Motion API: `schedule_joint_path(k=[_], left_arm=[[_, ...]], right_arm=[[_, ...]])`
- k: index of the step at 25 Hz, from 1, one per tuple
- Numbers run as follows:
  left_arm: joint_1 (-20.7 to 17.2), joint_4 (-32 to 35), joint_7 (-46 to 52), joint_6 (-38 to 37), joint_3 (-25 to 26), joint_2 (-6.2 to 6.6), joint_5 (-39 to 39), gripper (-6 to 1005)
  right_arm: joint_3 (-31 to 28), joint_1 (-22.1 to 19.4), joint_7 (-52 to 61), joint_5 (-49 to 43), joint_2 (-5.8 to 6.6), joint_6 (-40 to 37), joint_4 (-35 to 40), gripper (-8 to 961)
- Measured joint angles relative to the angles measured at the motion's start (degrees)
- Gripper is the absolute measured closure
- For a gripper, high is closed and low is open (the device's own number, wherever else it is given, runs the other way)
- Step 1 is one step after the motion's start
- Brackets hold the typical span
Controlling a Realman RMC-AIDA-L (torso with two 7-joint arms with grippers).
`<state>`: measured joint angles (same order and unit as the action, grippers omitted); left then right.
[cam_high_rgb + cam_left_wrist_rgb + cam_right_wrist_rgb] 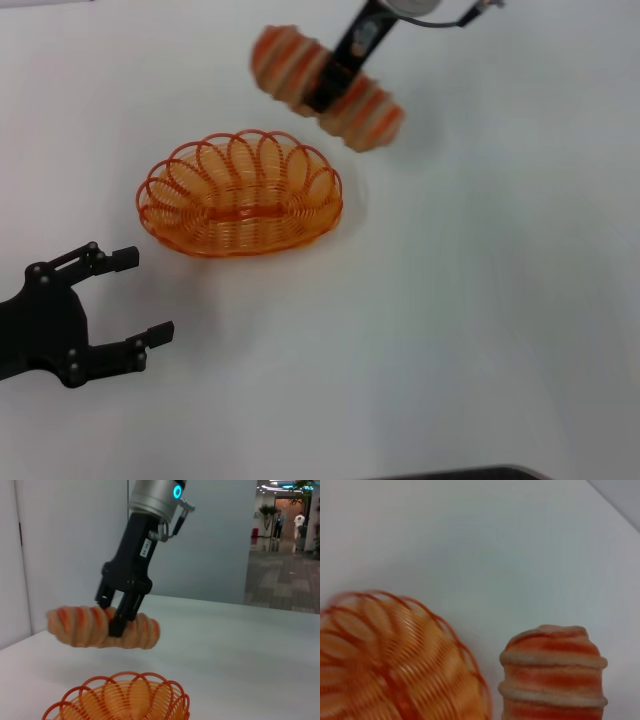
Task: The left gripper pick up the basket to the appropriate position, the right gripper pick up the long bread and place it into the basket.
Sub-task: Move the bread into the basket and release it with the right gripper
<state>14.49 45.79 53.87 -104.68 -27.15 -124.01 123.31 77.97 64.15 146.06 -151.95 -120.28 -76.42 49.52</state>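
The orange wire basket (240, 195) stands on the white table, left of centre, with nothing in it. Above and behind it the long bread (365, 110), tan with orange stripes, hangs in the air, and my right gripper (328, 88) is shut across its middle. The left wrist view shows that same grip (118, 617) on the loaf (80, 627) above the basket's rim (120, 692). The right wrist view has the loaf's end (552, 675) beside the basket (395, 665). My left gripper (135, 300) rests open at the near left, apart from the basket.
White table (480, 300) spreads bare to the right and front of the basket. A dark edge (470, 473) shows at the bottom of the head view. A grey wall (215, 545) and a hallway lie beyond the table.
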Motion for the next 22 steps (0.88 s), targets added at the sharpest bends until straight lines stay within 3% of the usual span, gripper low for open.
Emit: schedule_joint_path(k=[8,22], left_arm=[[0.4,-0.6,0.0,0.0,0.0,0.00,0.0,123],[0.5,-1.5,0.1,-0.3,0.0,0.00,-0.4,123]], right_arm=[[5.4,1.1,-11.0,10.4,-0.07,-1.2,0.9,445],[14.0,1.2,-18.1,14.7,-0.52,-0.1,0.9,577]])
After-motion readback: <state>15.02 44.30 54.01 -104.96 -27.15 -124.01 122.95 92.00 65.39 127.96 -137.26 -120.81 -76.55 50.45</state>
